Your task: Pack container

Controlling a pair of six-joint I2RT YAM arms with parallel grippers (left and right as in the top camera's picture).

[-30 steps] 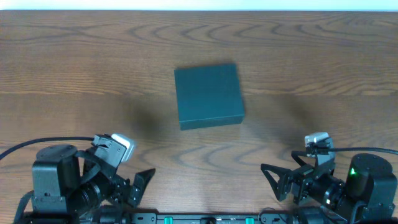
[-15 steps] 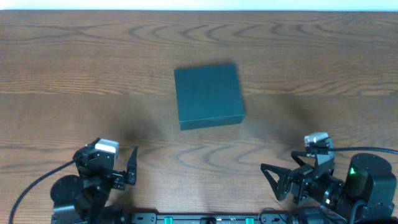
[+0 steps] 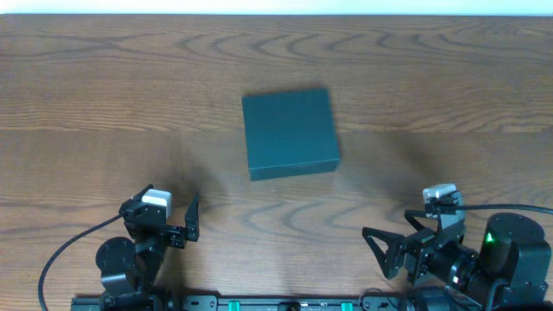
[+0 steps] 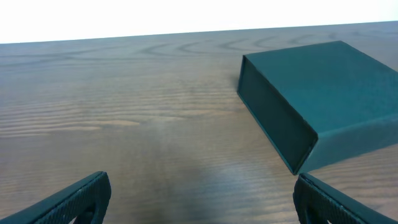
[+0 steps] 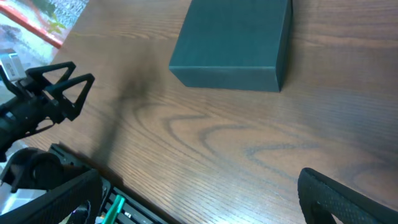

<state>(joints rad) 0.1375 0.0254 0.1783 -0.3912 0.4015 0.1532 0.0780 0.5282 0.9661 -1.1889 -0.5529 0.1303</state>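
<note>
Filling view: wood-grain table [image 3: 104, 86] (container [image 3: 289, 131] closed)

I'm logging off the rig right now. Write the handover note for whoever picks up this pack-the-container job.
Left gripper: open, empty, low at the front edge of the table, facing the container.
Right gripper: open, empty, also at the front edge.
Container: mid-table, lid shut, neither arm touching it.
Done: container packed and closed.
Left: nothing. I can make out no items to pack.
</note>
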